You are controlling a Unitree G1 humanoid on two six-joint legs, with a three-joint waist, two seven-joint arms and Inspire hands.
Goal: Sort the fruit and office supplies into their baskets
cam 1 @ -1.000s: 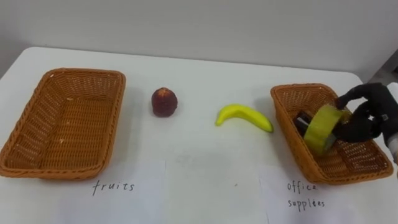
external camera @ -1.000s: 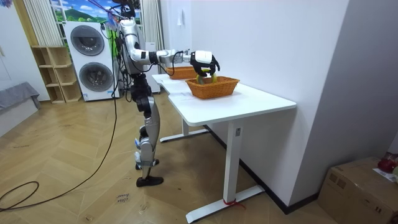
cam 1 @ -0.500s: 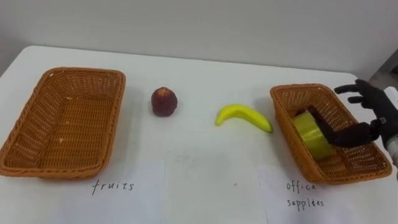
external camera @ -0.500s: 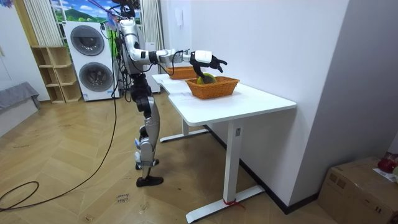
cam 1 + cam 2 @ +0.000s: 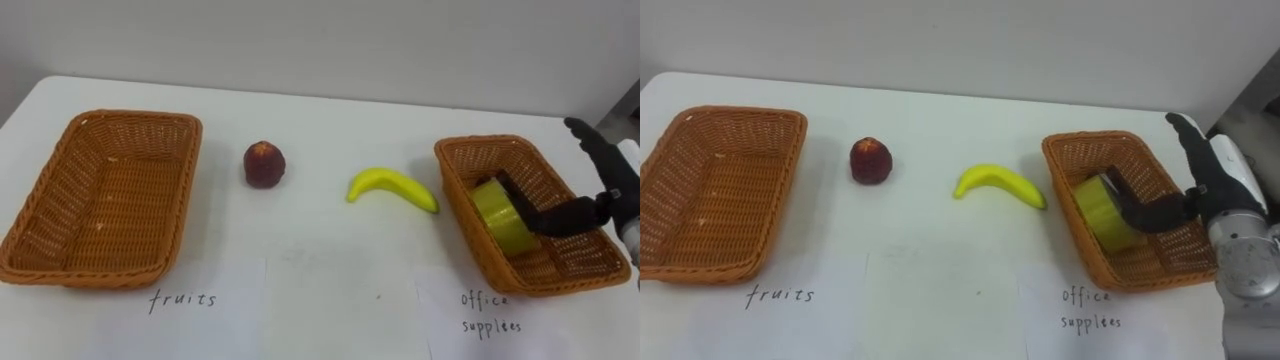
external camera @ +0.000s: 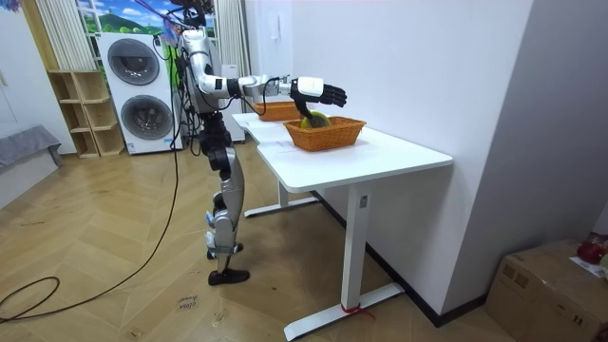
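Over office basket (image 5: 490, 140), right hand (image 5: 612, 185) hovers, fingers spread, holding nothing; yellow tape roll (image 5: 497, 212) lies inside. Banana (image 5: 392, 186), red fruit (image 5: 264, 163) on tabletop between baskets. Banana probably light, firm, smooth: grasp mid-curve. Red fruit may roll.

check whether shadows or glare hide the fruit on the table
Left eye view: no glare, the red fruit and banana cast only faint soft shadows on the white table. Right eye view: the same even light. Room view: the table is evenly lit.
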